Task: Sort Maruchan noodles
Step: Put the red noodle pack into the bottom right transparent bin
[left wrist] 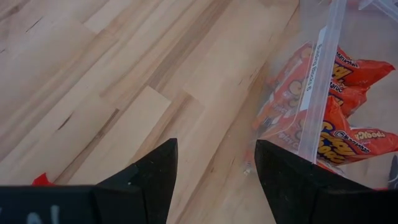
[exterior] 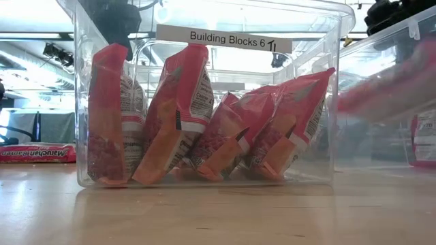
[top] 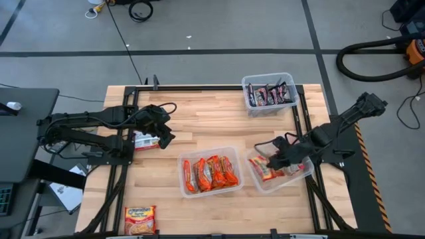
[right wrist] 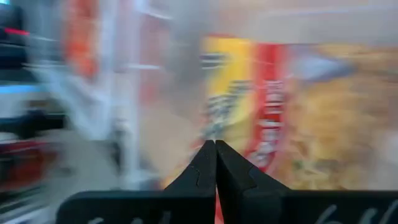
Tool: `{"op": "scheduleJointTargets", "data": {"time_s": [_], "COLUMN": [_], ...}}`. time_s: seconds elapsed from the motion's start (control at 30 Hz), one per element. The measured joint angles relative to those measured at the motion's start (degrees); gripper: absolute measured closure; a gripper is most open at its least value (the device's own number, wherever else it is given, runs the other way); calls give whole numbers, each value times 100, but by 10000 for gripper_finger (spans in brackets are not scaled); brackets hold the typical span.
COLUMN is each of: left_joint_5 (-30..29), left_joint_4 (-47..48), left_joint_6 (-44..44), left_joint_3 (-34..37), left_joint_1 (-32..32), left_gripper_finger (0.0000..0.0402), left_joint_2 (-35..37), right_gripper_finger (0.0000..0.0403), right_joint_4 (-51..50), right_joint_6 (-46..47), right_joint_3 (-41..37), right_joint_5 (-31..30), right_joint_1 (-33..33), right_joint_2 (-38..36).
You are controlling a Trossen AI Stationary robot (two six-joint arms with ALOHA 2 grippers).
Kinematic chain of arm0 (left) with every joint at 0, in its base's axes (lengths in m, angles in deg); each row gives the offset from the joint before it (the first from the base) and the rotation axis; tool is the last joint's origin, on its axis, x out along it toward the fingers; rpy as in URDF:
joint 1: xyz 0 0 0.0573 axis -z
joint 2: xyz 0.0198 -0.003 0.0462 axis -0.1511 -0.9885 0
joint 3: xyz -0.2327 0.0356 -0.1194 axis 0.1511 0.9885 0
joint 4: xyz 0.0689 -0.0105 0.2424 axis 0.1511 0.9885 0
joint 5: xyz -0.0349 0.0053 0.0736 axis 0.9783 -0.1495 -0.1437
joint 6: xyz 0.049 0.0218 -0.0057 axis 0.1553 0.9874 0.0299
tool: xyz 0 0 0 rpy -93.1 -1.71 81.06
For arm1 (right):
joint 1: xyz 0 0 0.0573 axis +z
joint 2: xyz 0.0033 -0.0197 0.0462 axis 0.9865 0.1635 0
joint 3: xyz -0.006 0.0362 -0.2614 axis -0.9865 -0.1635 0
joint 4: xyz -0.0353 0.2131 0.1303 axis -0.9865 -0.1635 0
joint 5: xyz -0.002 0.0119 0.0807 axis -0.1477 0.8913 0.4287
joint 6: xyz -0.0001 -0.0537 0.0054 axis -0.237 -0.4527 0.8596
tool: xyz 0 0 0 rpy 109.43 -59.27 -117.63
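Note:
Several orange packets [top: 210, 172] stand on edge in the clear middle bin [top: 183, 192], leaning on each other [exterior: 204, 116]. Dark packets [top: 269, 95] fill the far bin [top: 287, 79]. A yellow-red packet [top: 265, 170] is at the right bin [top: 302, 174]. My left gripper [top: 165, 133] stands open over bare wood [left wrist: 214, 162], beside a red-white packet [top: 146, 141] that lies flat on the table. Another yellow packet [top: 139, 220] lies flat near the front edge. My right gripper points slanting down over the right bin. The wrist view is blurred, and I cannot tell whether the fingertips touch the yellow-red wrapper.
The three clear bins stand close to the table's right half, and the middle bin bears a label [exterior: 225, 38]. Black rails [top: 300, 119] run along the table's left and right sides. Bare wood lies between the left arm and the middle bin [top: 199, 126].

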Motion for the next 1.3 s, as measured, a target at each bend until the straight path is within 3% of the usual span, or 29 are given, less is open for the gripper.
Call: {"op": "scheduleJointTargets", "data": {"time_s": [0.2, 0.37, 0.57, 0.77, 0.9, 0.97, 1.07, 1.3], "left_joint_5": [27, 147, 151, 149, 149, 151, 149, 151], "left_joint_4": [-4, -3, -22, -207, -212, -212, -212, -214], "left_joint_6": [-38, -155, -256, -181, -160, -157, -107, 121], "left_joint_3": [0, 0, 0, 0, 2, 2, 2, 2], "left_joint_1": [0, 1, 0, 0, 0, 0, 0, -96], "left_gripper_finger": [185, 185, 185, 185, 185, 185, 185, 185], "left_joint_2": [0, 0, 0, 0, 0, 2, 0, 0], "right_gripper_finger": [400, 400, 401, 401, 395, 383, 347, 220], "right_joint_4": [2345, 2478, 647, -1443, -2428, -2493, -2297, -1626], "right_joint_6": [261, 250, -576, -1380, -61, 354, 190, -577], "right_joint_3": [-1346, -1702, -568, 919, 1603, 1745, 1789, 1780], "right_joint_5": [-289, -409, -351, -29, 267, 605, 741, 1030], "right_joint_1": [-2, -2, -15, -13, -100, -144, -122, -169], "right_joint_2": [-372, -288, 145, 1355, 2232, 2570, 2940, 3344]}}
